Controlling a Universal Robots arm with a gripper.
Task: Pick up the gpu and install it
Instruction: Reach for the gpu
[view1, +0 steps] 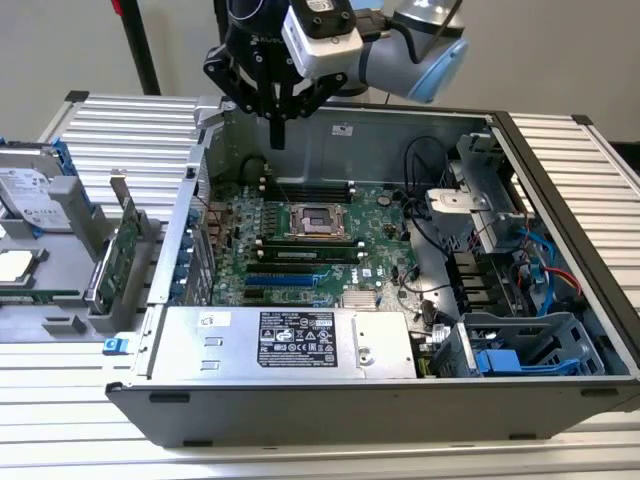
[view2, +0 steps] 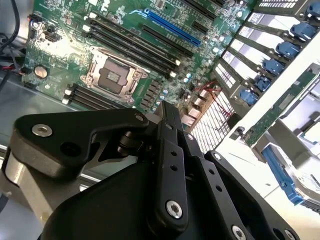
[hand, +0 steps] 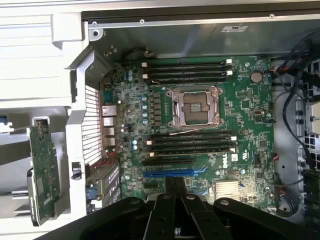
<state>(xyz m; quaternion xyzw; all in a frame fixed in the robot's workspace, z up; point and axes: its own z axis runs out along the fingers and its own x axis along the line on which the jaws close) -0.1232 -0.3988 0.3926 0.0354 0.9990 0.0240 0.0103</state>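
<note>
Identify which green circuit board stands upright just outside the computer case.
The gpu: the thin card on edge in the grey holder at the exterior view's left of the case. The motherboard lies flat inside.

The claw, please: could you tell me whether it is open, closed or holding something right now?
Claw: closed, holding nothing; the gpu is not in it.

Exterior view high and oblique, both wrist views overlook motherboard (hand: 250, 145) (view2: 60, 55)

grey arm (view1: 400, 45) with pale blue joint caps (view1: 447, 55), chunky white box (view1: 320, 35) at the wrist, matte black gripper (view1: 277, 138), shiny silver screw heads (view2: 42, 130) dotted along its linkages
</note>
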